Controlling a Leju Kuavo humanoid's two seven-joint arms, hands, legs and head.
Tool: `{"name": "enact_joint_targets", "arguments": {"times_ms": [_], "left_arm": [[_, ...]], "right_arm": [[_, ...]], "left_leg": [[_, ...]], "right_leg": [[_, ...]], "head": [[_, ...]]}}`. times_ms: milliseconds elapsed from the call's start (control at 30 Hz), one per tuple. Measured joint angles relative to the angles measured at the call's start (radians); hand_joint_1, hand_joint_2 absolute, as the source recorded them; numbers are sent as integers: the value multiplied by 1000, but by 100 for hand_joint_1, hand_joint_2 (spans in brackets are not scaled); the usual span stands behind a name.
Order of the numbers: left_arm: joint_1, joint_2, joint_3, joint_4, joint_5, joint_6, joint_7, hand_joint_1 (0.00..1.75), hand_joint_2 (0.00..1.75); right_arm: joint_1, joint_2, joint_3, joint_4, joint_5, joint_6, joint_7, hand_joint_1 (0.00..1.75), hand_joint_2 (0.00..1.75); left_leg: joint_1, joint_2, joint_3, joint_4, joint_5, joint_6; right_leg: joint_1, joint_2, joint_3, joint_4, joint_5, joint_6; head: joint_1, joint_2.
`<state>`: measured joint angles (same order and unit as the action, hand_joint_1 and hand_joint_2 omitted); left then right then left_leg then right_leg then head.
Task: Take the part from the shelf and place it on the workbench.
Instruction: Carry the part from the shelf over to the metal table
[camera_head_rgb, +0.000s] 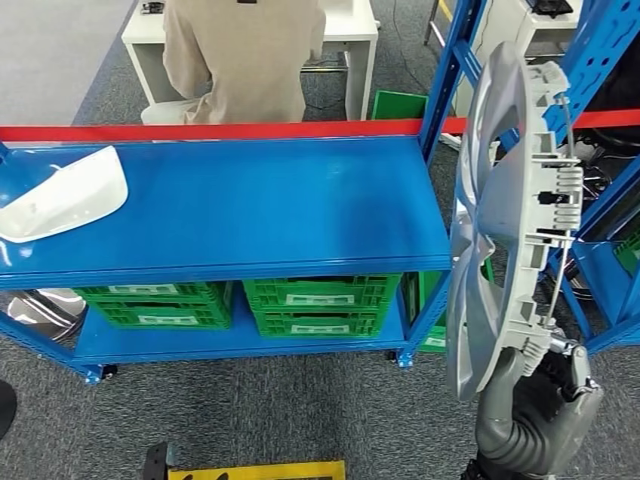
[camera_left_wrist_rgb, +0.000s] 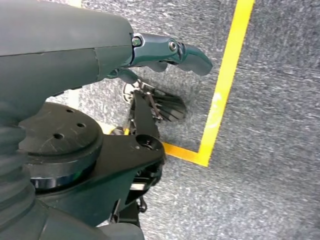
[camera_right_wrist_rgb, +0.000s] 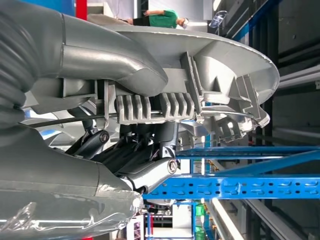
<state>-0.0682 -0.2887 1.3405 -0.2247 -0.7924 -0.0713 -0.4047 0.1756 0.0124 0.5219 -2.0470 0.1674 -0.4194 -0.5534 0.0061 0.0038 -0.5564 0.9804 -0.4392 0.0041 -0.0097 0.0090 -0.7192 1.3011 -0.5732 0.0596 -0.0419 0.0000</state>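
Holding one silver part (camera_head_rgb: 490, 230), right hand (camera_head_rgb: 555, 385); several green crates (camera_head_rgb: 321, 305).

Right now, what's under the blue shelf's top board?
Green crates sit on the lower board under the top board. A silver part shows at left, mostly covered.

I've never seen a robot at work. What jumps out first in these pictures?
A large silver plastic wheel cover stands on edge at the right, gripped at its lower rim by the robot's right hand. Ahead stretches a bright blue metal shelf with a white curved plastic panel at its left end and green plastic crates underneath.
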Motion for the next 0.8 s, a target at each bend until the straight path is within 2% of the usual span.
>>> {"name": "enact_joint_targets", "arguments": {"times_ms": [33,67,100,167,200,233,300,400,533,567,600,633,667,700,733,767,800], "left_arm": [[0,0,0,0,0,0,0,0,175],[0,0,0,0,0,0,0,0,175],[0,0,0,0,0,0,0,0,175],[0,-1,0,0,0,0,0,0,175],[0,-2,0,0,0,0,0,0,175],[0,-3,0,0,0,0,0,0,175],[0,-5,0,0,0,0,0,0,175],[0,-5,0,0,0,2,0,0,175],[0,-5,0,0,0,2,0,0,175],[0,-5,0,0,0,2,0,0,175],[0,-4,0,0,0,2,0,0,175],[-1,-4,0,0,0,3,0,0,175],[-1,-3,0,0,-1,4,0,0,175],[-3,-2,0,0,-1,4,0,0,175],[-5,-2,0,0,-1,5,0,0,175],[-6,-3,0,0,-1,5,0,0,175],[-7,-4,0,0,-1,5,0,0,175]], "right_arm": [[0,0,0,0,1,-1,0,175,175],[0,0,0,0,2,-2,0,175,175],[0,0,0,0,3,-4,0,175,175],[-1,0,0,0,4,-6,-1,175,175],[-1,0,0,0,4,-7,-1,175,175],[-1,0,0,0,4,-8,-1,175,175],[0,-1,0,-1,5,-9,-2,175,175],[-2,-1,0,-1,7,-11,-3,175,175],[-2,-1,0,-2,7,-11,-3,175,175],[-1,-1,0,-2,7,-11,-3,175,175],[-1,-1,0,-2,8,-11,-3,175,175],[-1,-1,0,-2,8,-12,-3,175,175],[-1,-1,0,-2,8,-12,-3,175,175],[0,-1,0,-2,8,-13,-3,175,175],[-1,-1,0,-2,8,-13,-3,175,175],[-1,-1,0,-2,8,-13,-3,175,175],[-1,-1,0,-3,8,-14,-3,175,175]], "left_leg": [[-2,0,-9,0,7,0],[-3,0,-16,0,14,0],[-3,0,-23,1,20,-1],[-5,-1,-32,1,33,-8],[-5,-1,-34,0,39,-13],[-4,-1,-37,0,46,-19],[-3,-1,-42,0,54,-31],[-2,-2,-61,26,10,-42],[-2,-2,-71,50,-20,-45],[-2,-3,-78,73,-39,-46],[-1,-3,-98,134,-77,-49],[1,-3,-95,177,-88,-52],[3,-3,-73,187,-85,-56],[6,-3,-31,166,-77,-59],[8,-5,28,91,-53,-58],[7,-7,63,32,-53,-54],[5,-9,80,-3,-58,-47]], "right_leg": [[1,0,13,6,4,-2],[2,0,45,-26,25,-5],[4,0,95,-93,51,-9],[9,-2,193,-238,75,-20],[12,-2,219,-282,77,-25],[15,-2,224,-299,75,-30],[16,-1,211,-302,89,-41],[9,-3,196,-308,110,-60],[9,-3,190,-308,115,-63],[9,-3,185,-308,119,-64],[9,-3,174,-308,127,-64],[9,-3,154,-306,143,-62],[8,-2,134,-305,159,-58],[8,-2,113,-302,175,-53],[9,-1,96,-298,188,-46],[9,-1,88,-294,196,-40],[10,-1,81,-292,204,-35]], "head": [[0,0],[0,0],[0,0],[0,0],[0,0],[1,0],[4,0],[5,0],[2,0],[1,0],[-1,0],[-3,0],[-3,0],[-4,0],[-4,0],[-4,0],[-5,0]]}}
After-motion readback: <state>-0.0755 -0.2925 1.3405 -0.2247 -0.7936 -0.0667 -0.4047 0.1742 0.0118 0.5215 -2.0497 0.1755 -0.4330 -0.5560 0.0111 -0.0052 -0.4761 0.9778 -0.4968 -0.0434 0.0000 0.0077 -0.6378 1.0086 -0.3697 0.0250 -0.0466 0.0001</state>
